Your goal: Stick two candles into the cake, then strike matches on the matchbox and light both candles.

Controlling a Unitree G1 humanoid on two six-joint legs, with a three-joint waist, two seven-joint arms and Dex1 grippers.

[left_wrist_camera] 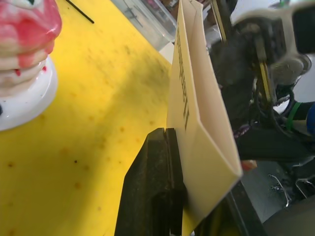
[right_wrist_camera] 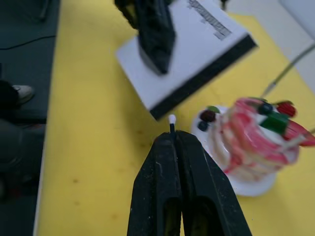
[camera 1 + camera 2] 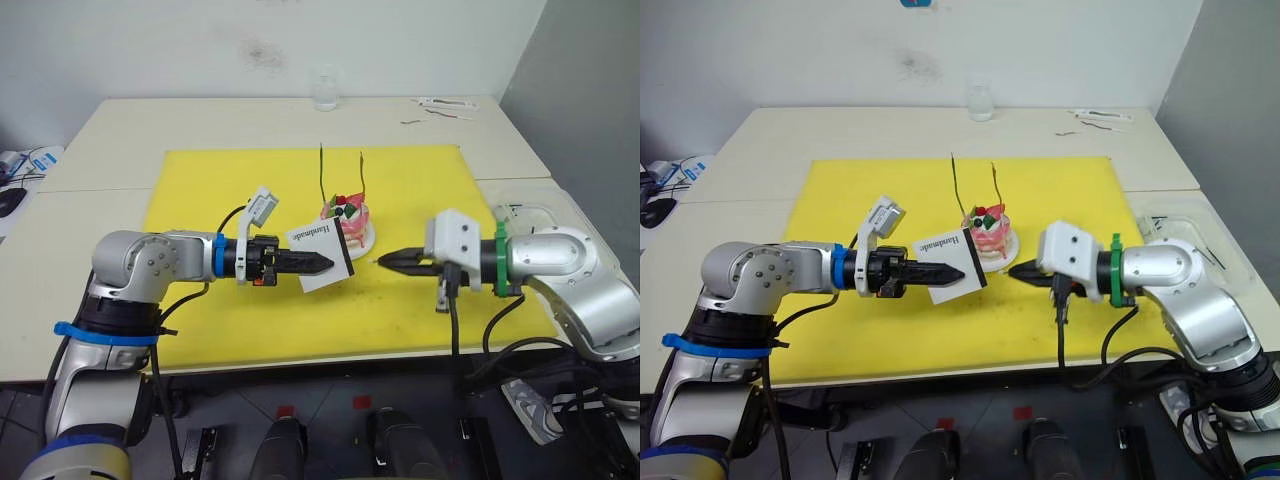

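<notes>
— Where does the small round pink-and-white layered cake [image 3: 347, 217] stand?

— On its small white plate [image 3: 366, 237], about the middle of the bright yellow rectangular mat [image 3: 220, 180] that covers the pale desk [image 3: 120, 125]. A strawberry and dark berries sit on top, and two very thin, long candles rise from it, one greenish [image 3: 321, 172] and one tan [image 3: 361, 172], both upright with a slight lean.

— And the left hand?

— The left hand [image 3: 322, 263] is clenched on the flat white rectangular matchbox [image 3: 951, 265], its two black fingers [image 1: 157, 191] pressed on the box's faces. The box is lifted off the mat and tilted, just beside the cake on the robot's left side, with the black striking strip [image 2: 206, 74] along the edge that faces the cake and the right hand. The small black "Handmade" lettering [image 3: 311, 234] shows on the upper face.

— What is the right one doing?

— The right hand [image 2: 173, 138] has its black fingers pressed together on a short thin dark match [image 2: 172, 124] (only its stub and white head poke past the fingertips). The head points at the striking strip, near it but apart from it, in front of the plate.

— Anything else on the desk?

— A small clear glass [image 3: 326, 90] stands at the far edge beyond the mat, and a few thin sticks [image 3: 441, 106] lie near the far right corner; I cannot tell what they are. A clear plastic tray [image 3: 1180, 222] sits at the right, beside the mat.
</notes>
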